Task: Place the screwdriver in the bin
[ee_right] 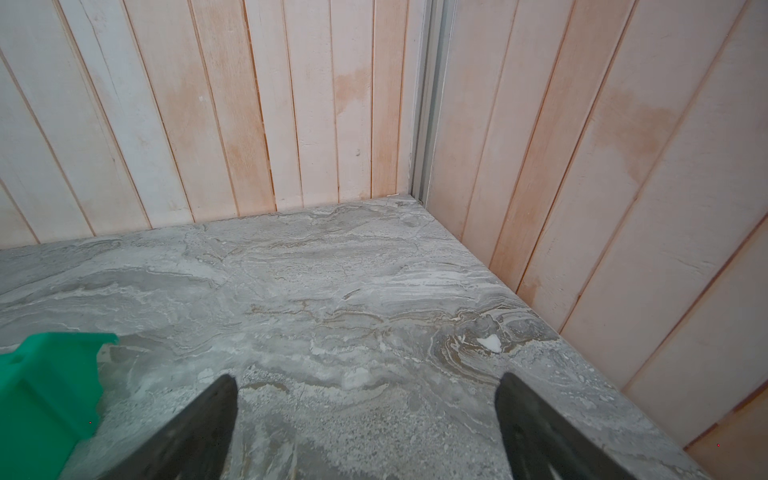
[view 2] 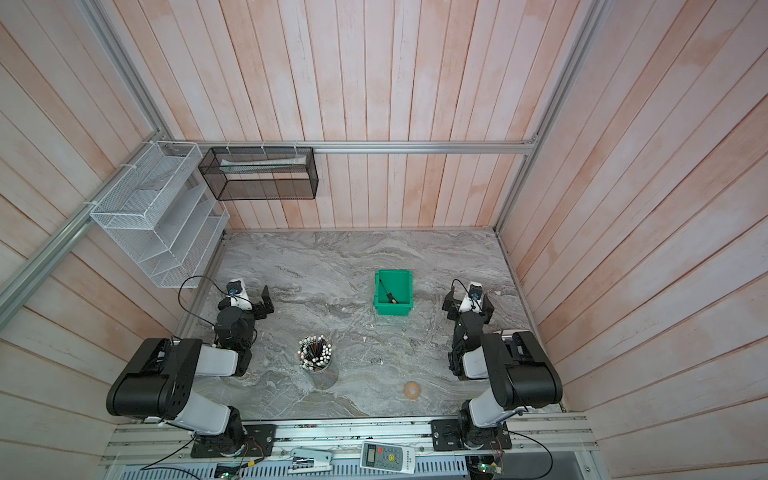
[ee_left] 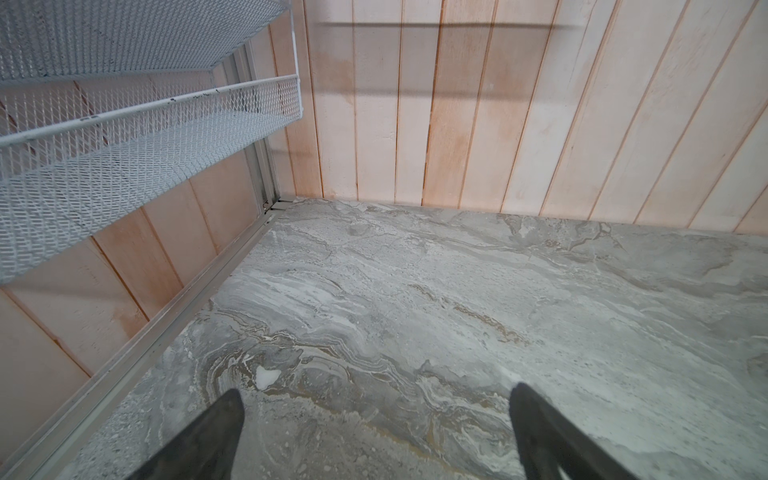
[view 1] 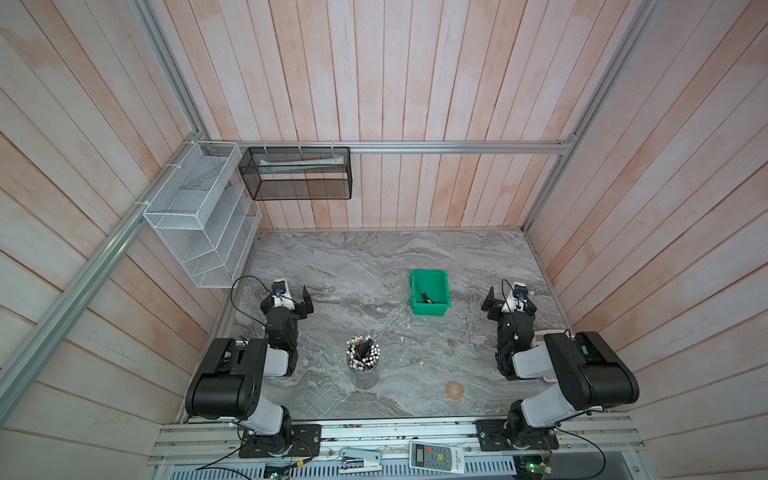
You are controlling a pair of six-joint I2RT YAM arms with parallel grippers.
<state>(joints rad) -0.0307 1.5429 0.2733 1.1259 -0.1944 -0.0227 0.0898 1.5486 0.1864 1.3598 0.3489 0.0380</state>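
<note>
Grey marble-patterned tabletop [view 1: 353, 257] carries everything here. At the far left a white wire rack [view 1: 199, 232] hangs on the wall, with a black mesh basket [view 1: 299, 174] beside it; neither matters to the task. Next comes the left gripper [ee_left: 376, 395]; its wrist view shows the jaws spread wide over bare table with nothing between them. Further right and nearer the front edge stands a metal cup of pens [view 1: 363, 357], well apart from both arms.

Right of the middle sits the bin [view 1: 430, 309], bright green and open-topped; the screwdriver [view 1: 424, 294] lies inside it on the floor. Its long axis runs on a diagonal; the thin shaft points toward the bin's far-left corner and the black-and-yellow handle lies toward the near-right wall. Both top views agree on this [view 2: 388, 293].

Rightmost is the right gripper [ee_right: 365, 381], jaws spread and empty; a corner of the bin [ee_right: 50, 386] shows at the edge of its wrist view, so the bin lies to this gripper's left. The right arm is plainly the nearer of the two; the left gripper is well apart across the table.

Judging by how things lie, the placing looks done; no further grasp seems called for.
</note>
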